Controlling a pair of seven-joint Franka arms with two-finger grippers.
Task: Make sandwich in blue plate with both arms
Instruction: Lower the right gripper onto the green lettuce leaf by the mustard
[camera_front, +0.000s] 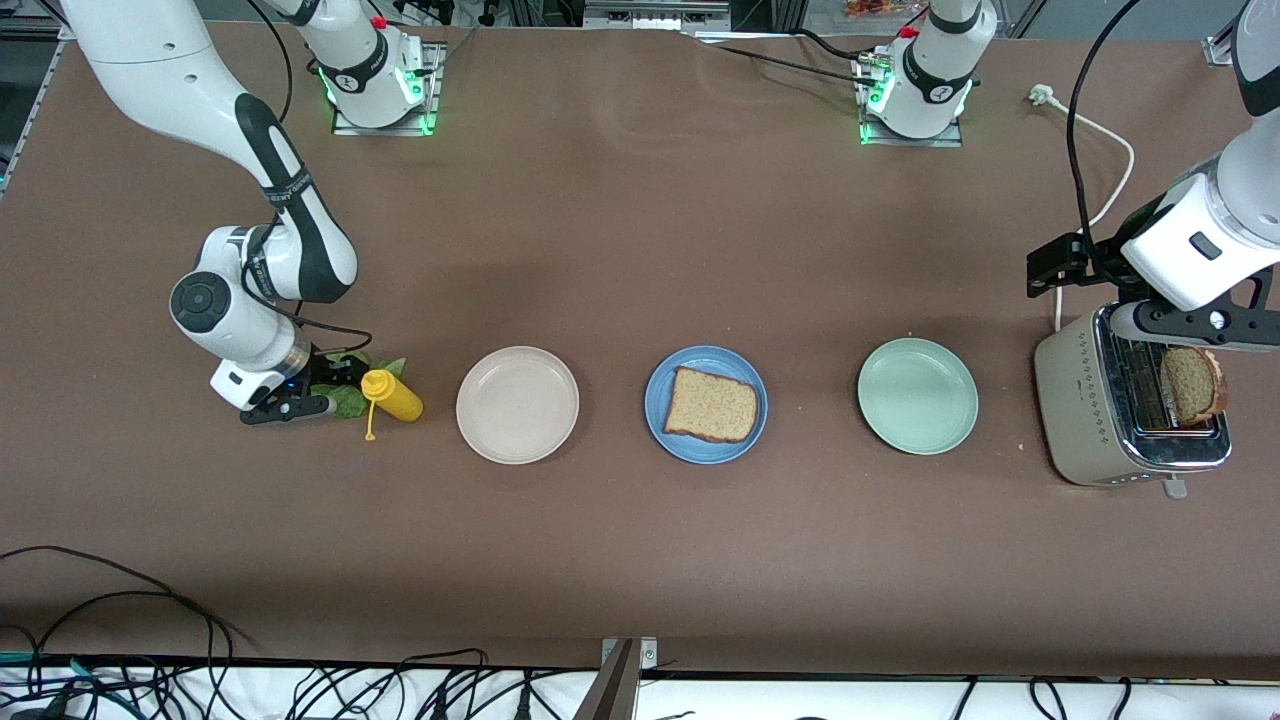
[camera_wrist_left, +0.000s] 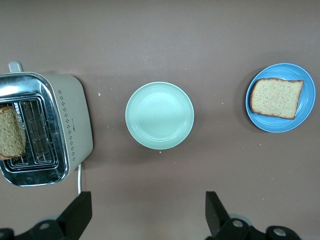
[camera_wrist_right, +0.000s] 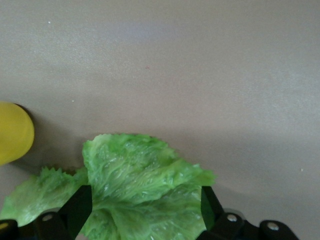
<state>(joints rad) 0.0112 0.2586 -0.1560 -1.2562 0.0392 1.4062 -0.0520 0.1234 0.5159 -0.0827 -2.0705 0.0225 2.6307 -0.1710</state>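
Arms come from two bases along the top of the front view. The right arm bends down at the left of the frame, its wrist low over the tabletop (camera_front: 620, 250), and the right gripper (camera_front: 335, 385) sits at a lettuce leaf (camera_wrist_right: 145, 185) in the middle left. In the right wrist view its jaws stand wide apart on either side of the leaf, which fills the gap between them; nothing is clamped. A yellow squeeze bottle (camera_front: 392, 395) lies just beside the leaf.

The left arm reaches in at the right edge of the frame, its wrist tilted over a toaster (camera_front: 1085, 410). The left gripper (camera_wrist_left: 147, 212) shows at the bottom of the left wrist view, jaws fully spread and empty, above bare tabletop.

Three plates lie in a row across the middle of the front view: a beige plate (camera_front: 517, 404), the blue plate (camera_front: 706, 365) at centre, and a pale green plate (camera_front: 917, 396). Two bread slices show: one bread slice (camera_front: 711, 405) lies flat on the blue plate, a second slice (camera_front: 1190, 385) stands in a toaster slot at the right. One lettuce leaf, one bottle, one toaster.
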